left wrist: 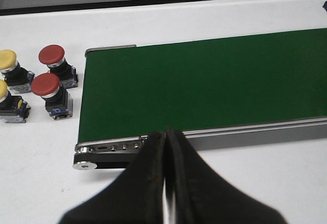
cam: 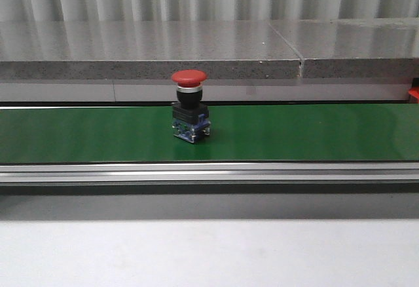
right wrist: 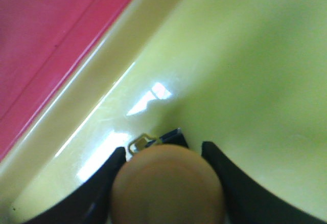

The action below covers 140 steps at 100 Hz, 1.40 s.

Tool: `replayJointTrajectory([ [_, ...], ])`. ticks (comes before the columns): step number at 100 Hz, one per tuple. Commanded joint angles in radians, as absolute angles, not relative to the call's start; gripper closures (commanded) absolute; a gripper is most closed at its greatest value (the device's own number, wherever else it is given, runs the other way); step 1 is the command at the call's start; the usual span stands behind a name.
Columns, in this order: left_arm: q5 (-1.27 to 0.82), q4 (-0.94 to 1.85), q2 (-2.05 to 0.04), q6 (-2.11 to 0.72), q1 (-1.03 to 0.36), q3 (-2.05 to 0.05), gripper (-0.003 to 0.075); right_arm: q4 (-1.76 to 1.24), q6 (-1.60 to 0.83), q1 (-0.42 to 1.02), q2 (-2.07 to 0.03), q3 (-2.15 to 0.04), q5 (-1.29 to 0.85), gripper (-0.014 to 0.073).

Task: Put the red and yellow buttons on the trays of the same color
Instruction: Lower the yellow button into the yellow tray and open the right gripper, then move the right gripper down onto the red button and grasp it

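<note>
Yellow button [right wrist: 167, 185] sits clamped between the right gripper's [right wrist: 166, 178] fingers, low over the yellow tray [right wrist: 245, 70], with the red tray [right wrist: 46, 24] right alongside. One red button [cam: 190, 107] stands upright on the green conveyor belt [cam: 314, 133]. Left gripper [left wrist: 166, 147] is pinched closed on nothing, near the belt's end, where two red buttons [left wrist: 48, 88] and two yellow ones [left wrist: 10, 65] wait on the white table [left wrist: 41, 178]

Three red buttons show: one [cam: 189, 77] on the belt, two [left wrist: 52, 55] [left wrist: 45, 84] beside it. Three yellow buttons [left wrist: 7, 59] [left wrist: 1, 88] [right wrist: 167, 185]. One yellow tray [right wrist: 245, 70], one red tray [right wrist: 46, 29].
</note>
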State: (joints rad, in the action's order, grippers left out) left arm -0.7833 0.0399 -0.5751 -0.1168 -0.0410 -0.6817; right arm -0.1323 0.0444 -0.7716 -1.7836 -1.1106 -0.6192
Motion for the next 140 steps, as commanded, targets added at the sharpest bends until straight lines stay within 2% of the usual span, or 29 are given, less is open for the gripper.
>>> replayJointTrajectory([
  [1,-0.718,0.047,-0.578,-0.11,-0.047,-0.707,0.0741,-0.141,0.041,-0.776,-1.739,-1.134,-0.591,0.0135],
  [6,-0.718,0.047,-0.578,-0.11,-0.047,-0.707,0.0741,-0.142,0.041,-0.776,-1.739,-1.134,-0.594,0.0019],
  [13,-0.718,0.047,-0.578,-0.11,-0.047,-0.707,0.0741,-0.153,0.041,-0.776,-1.735,-1.134,-0.594,-0.0076],
  [20,-0.718,0.047,-0.578,-0.11,-0.047,-0.707,0.0741,-0.154,0.041,-0.776,-1.721,-1.136,-0.59,-0.0049],
  [43,-0.718,0.047,-0.578,-0.11,-0.047,-0.707,0.0741,-0.213,0.04,-0.766,-1.612,-1.138,-0.545,-0.0052],
  [60,-0.718,0.047,-0.578,-0.11,-0.047,-0.707,0.0741,-0.223,0.022,-0.691,-1.511,-1.138,-0.514,-0.0052],
  [74,-0.718,0.047,-0.578,-0.11,-0.047,-0.707,0.0741,-0.223,-0.072,-0.551,-1.424,-1.138,-0.508,-0.0052],
  [85,-0.718,0.047,-0.578,-0.11,-0.047,-0.707,0.0741,-0.223,-0.218,-0.385,-1.375,-1.138,-0.52,-0.0052],
  [107,-0.718,0.047,-0.578,-0.11,-0.047,-0.707,0.0741,-0.223,-0.398,-0.08,-1.362,-1.138,-0.698,-0.0052],
  [140,-0.718,0.047,-0.578,-0.11,-0.047,-0.707,0.0741,-0.224,-0.472,0.155,-1.367,-1.138,-0.829,-0.0052],
])
